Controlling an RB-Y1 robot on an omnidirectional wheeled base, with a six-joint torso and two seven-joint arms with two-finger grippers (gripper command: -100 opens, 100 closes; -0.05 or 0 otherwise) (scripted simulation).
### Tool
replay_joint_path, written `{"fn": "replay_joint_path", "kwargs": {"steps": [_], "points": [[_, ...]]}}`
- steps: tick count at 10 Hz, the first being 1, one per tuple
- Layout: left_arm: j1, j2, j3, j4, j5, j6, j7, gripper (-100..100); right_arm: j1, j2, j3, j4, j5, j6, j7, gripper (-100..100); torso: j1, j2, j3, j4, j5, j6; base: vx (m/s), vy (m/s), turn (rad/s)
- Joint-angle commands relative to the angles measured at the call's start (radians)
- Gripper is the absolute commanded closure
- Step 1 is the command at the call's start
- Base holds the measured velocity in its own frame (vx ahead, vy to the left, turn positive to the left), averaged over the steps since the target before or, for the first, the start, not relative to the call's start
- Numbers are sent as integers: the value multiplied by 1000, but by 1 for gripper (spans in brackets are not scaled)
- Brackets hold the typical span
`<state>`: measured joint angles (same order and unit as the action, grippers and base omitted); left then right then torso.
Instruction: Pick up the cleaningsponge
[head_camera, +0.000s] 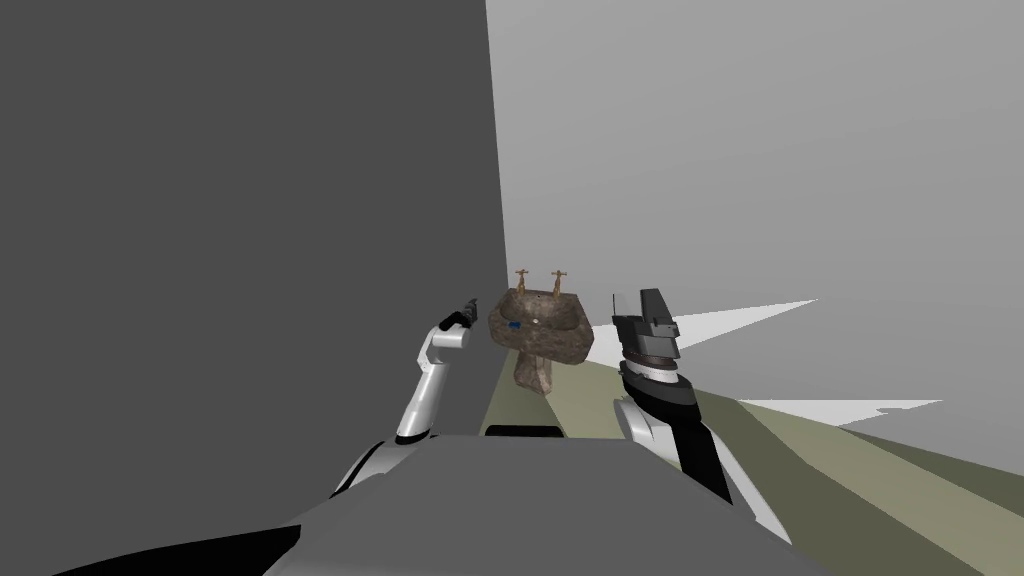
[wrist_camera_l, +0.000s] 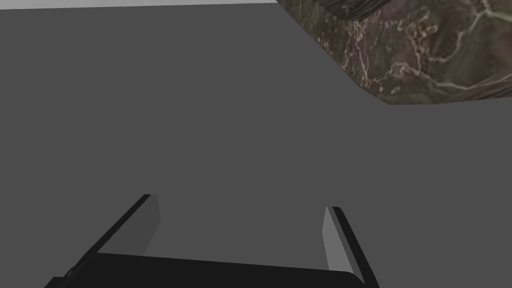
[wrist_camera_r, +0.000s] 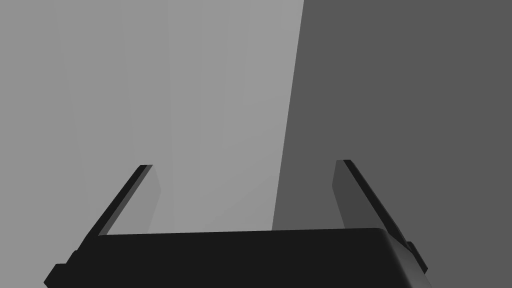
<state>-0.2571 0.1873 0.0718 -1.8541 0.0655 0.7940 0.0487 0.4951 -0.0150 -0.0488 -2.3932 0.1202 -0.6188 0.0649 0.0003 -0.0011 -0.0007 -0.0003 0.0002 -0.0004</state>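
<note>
**A:** Two walls are taking up most of the scene, a dark grey wall (head_camera: 250, 200) and a lighter grey wall (head_camera: 750, 150). They are meeting in a corner, with an olive floor (head_camera: 800, 450) running below them.

**B:** And what is standing in that corner?

**A:** A brown, marble-veined pedestal sink (head_camera: 548, 347) is sitting there, with two brass-coloured taps (head_camera: 521, 276) rising from its back rim. The left gripper (wrist_camera_l: 241, 202) is hovering just beside the sink's left edge. It is facing the dark wall, with its fingers spread wide and nothing between them. The right gripper (wrist_camera_r: 244, 163) is hanging raised on the sink's other side, equally wide open and empty.

**B:** Where is the sponge lying?

**A:** The small blue cleaning sponge (head_camera: 514, 325) is resting inside the basin, toward its left side and near the left gripper.

**B:** So how far along are we getting?

**A:** By my reading we are only reaching the approach stage. The sponge is lying untouched, and neither gripper is over the basin yet. The left gripper looks the likelier one to be doing the reaching, closing and lifting that remain.

**B:** Are you seeing any labels or lettering?

**A:** I am finding no readable writing on anything.
</note>
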Motion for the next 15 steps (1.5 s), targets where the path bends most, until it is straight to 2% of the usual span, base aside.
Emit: {"fn": "replay_joint_path", "kwargs": {"steps": [1,2,3,5,6,7,8,10,11,12,13,15], "points": [[-22,-2,4,18,-4,50,1,-100,0,0,0,0,0,0,0,0,0,0,0,0,0,0,0,22,-94],[-22,-2,4,18,-4,58,1,-100,0,0,0,0,0,0,0,0,0,0,0,0,0,-1,-1,13,-4],[-66,-1,15,50,-6,98,1,-100,0,0,0,0,0,0,0,0,0,0,0,0,0,-1,2,16,-123],[-66,-1,15,50,-6,131,1,-100,0,0,0,0,0,0,0,0,0,0,0,0,0,-1,4,15,-46],[-108,0,27,82,-9,174,2,-100,0,0,0,0,0,0,0,0,0,0,0,0,0,-1,3,12,-103],[-108,0,27,82,-9,199,2,-100,0,0,0,0,0,0,0,0,0,0,0,0,0,0,4,15,-101],[-148,0,39,114,-13,230,2,-100,0,0,0,0,0,0,0,0,0,0,0,0,0,-1,4,16,-137],[-148,0,39,114,-13,272,2,-100,0,0,0,0,0,0,0,0,0,0,0,0,0,-1,3,10,-30],[-186,0,52,146,-17,309,2,-100,0,0,0,0,0,0,0,0,0,0,0,0,0,-1,3,6,-129],[-186,0,52,146,-17,335,2,-100,0,0,0,0,0,0,0,0,-1,0,0,0,0,0,6,10,-75],[-222,0,65,178,-22,364,2,-100,0,0,0,0,0,0,0,0,-1,0,0,0,0,-1,12,7,-117],[-222,0,65,178,-22,406,2,-100,0,0,0,0,0,0,0,0,-1,-1,0,0,0,-1,5,4,-33]]}}
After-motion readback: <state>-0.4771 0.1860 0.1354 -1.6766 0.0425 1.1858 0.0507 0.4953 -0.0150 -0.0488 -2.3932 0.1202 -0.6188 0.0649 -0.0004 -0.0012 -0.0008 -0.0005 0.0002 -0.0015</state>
